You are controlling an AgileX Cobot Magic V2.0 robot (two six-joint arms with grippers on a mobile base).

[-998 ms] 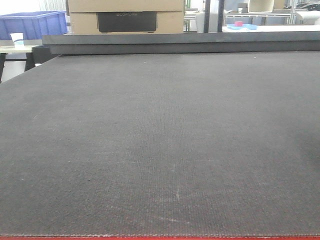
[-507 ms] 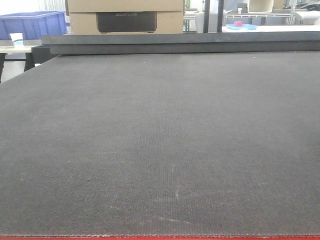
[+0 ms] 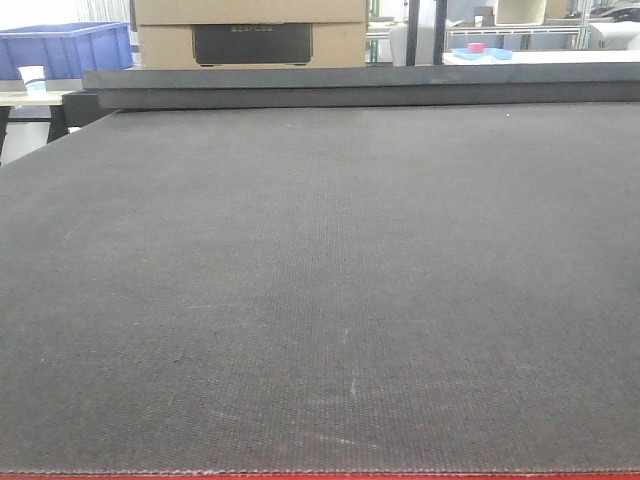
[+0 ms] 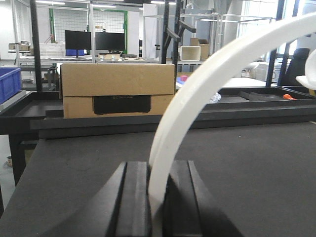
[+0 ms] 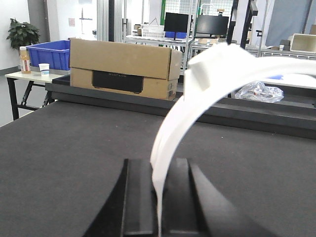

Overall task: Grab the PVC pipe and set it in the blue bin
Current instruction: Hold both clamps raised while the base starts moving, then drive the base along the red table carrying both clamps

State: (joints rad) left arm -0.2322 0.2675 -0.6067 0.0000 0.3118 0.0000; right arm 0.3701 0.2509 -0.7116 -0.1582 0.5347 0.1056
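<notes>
The black mat [image 3: 320, 300] gives me open room across its width. A raised rail [image 3: 360, 88] and a cardboard box [image 3: 250, 12] bar its far edge; the blue bin [image 3: 70, 50] sits beyond, far left.

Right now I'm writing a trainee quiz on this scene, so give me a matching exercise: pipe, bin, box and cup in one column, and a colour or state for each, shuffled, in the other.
Column one
1 pipe
2 bin
3 box
4 cup

Column two
A blue, open-topped
B white, curved, clamped in the left end effector
C brown, dark panel on its front
D small, pale, standing in front of the bin

Pairs: 1-B, 2-A, 3-C, 4-D
</notes>
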